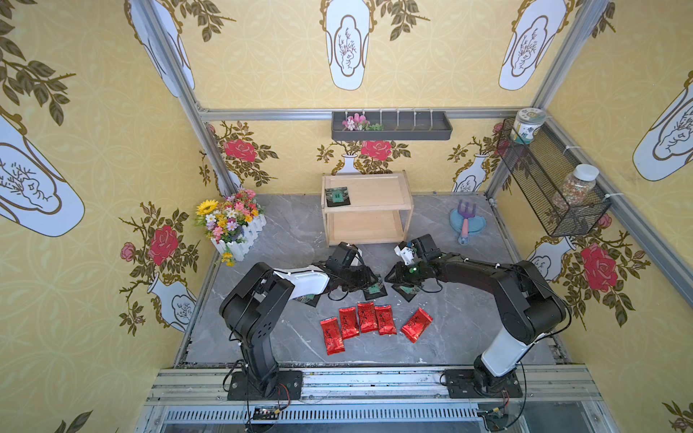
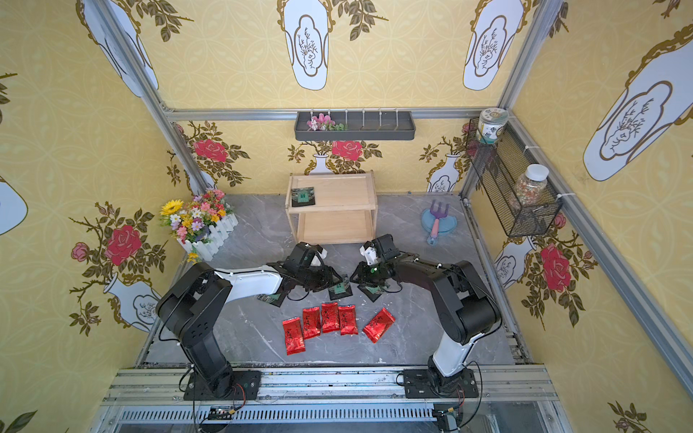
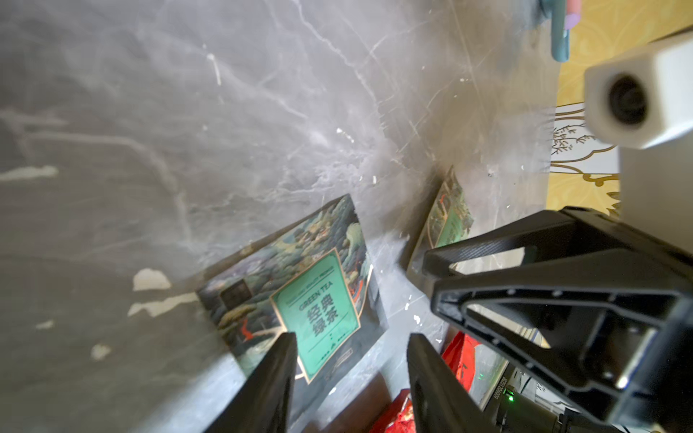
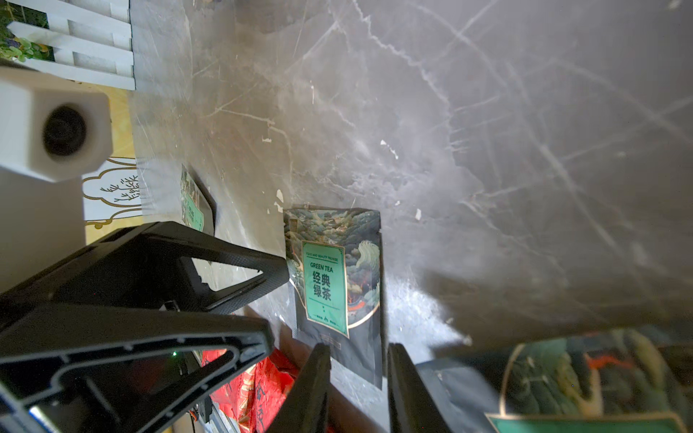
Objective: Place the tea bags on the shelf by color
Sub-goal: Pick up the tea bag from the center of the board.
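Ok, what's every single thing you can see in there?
table: one, grey
shelf: one, light wood, back of table
black tea bags: four, black with green; one on shelf's top tier, three on table
red tea bags: five, shiny red, on table in front
flower box: one, white, left side
wall tray: one, dark grey, back wall
mesh basket: one, black, right wall, two jars inside
plate: one, blue, right of shelf, purple rake on it
left tool: one, black, open over black tea bag
right tool: one, black, open above table
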Controlling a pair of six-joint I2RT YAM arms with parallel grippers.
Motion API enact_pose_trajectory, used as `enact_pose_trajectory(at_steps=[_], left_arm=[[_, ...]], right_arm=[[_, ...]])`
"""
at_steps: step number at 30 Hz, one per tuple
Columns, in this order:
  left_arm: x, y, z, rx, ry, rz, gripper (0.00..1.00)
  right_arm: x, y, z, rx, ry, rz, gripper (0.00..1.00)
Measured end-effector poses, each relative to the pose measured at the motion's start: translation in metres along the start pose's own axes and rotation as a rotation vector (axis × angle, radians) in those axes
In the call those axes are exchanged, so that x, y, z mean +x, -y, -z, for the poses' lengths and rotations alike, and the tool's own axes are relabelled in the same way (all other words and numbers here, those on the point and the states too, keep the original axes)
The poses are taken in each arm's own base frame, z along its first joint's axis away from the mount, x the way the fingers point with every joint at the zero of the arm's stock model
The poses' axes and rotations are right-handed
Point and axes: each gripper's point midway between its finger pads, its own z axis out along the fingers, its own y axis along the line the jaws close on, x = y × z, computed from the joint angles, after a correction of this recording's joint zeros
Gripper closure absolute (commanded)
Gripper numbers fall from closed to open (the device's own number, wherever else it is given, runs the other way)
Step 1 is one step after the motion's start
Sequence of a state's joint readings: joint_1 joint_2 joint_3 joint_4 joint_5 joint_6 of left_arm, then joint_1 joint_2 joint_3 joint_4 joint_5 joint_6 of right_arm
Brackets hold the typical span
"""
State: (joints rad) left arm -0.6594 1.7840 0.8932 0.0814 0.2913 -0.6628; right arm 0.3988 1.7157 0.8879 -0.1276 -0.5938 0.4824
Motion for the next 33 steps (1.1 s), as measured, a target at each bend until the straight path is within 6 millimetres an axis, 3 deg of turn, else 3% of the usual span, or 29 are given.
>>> enact_pose_trajectory(at_steps=[27, 33], left_arm=[[0.009, -0.013, -0.006, -0.012, -0.015, 0.009, 0.55], [0.009, -0.012, -0.007, -0.005, -0.011, 0.005, 0.55]], right_arm=[[0.001, 0.006, -0.012, -0.068, -0.042, -0.072, 0.62], [0.001, 0.005, -0.020, -0.113, -0.064, -0.103, 0.68]])
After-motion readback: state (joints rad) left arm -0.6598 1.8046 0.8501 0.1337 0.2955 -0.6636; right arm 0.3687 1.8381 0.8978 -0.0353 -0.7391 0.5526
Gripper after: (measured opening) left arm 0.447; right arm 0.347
